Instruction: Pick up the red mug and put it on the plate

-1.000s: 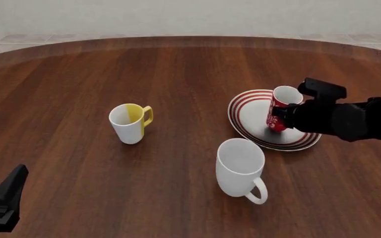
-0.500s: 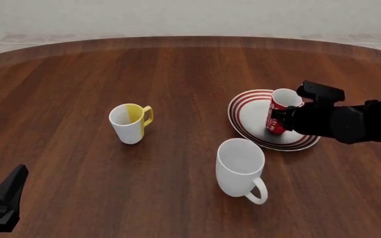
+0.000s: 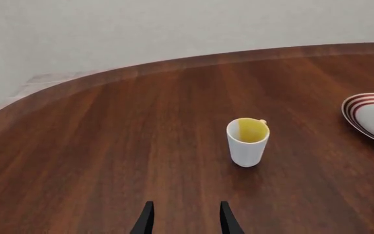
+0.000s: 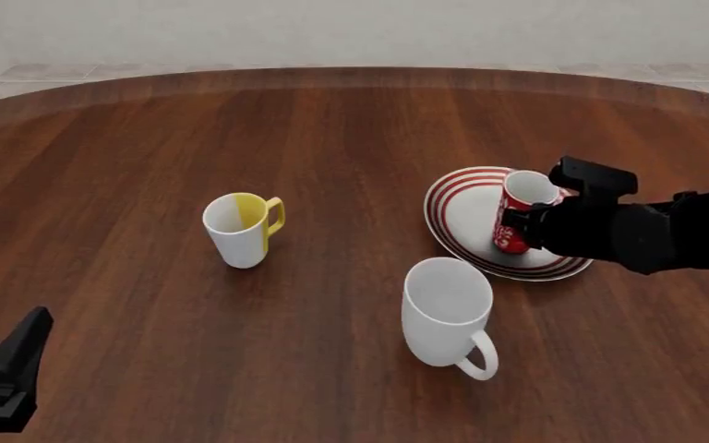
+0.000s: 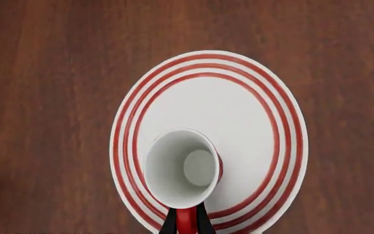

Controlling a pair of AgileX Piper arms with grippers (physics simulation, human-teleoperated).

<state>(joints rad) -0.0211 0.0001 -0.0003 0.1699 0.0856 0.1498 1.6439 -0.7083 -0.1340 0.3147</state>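
Observation:
The red mug (image 4: 519, 214), small with a white inside, is over the middle of the plate (image 4: 458, 214), a white plate with red rings. It leans slightly, and its base is at or just above the plate's surface; I cannot tell if they touch. My right gripper (image 4: 537, 221) is shut on the mug's red handle. The right wrist view looks down into the red mug (image 5: 181, 168), with the plate (image 5: 252, 105) around it and the right gripper (image 5: 185, 225) pinching the handle. My left gripper (image 4: 10, 369) rests low at the near left, open and holding nothing, as the left wrist view also shows it (image 3: 185, 222).
A white-and-yellow mug (image 4: 243, 229) stands left of centre on the brown table (image 4: 330, 120). A large plain white mug (image 4: 450, 314) stands near the plate's front edge, close under the right arm. The table's curved far edge meets a pale wall.
The right gripper has sunk with the red mug, bringing it lower onto the plate and a little nearer. The left arm has not moved.

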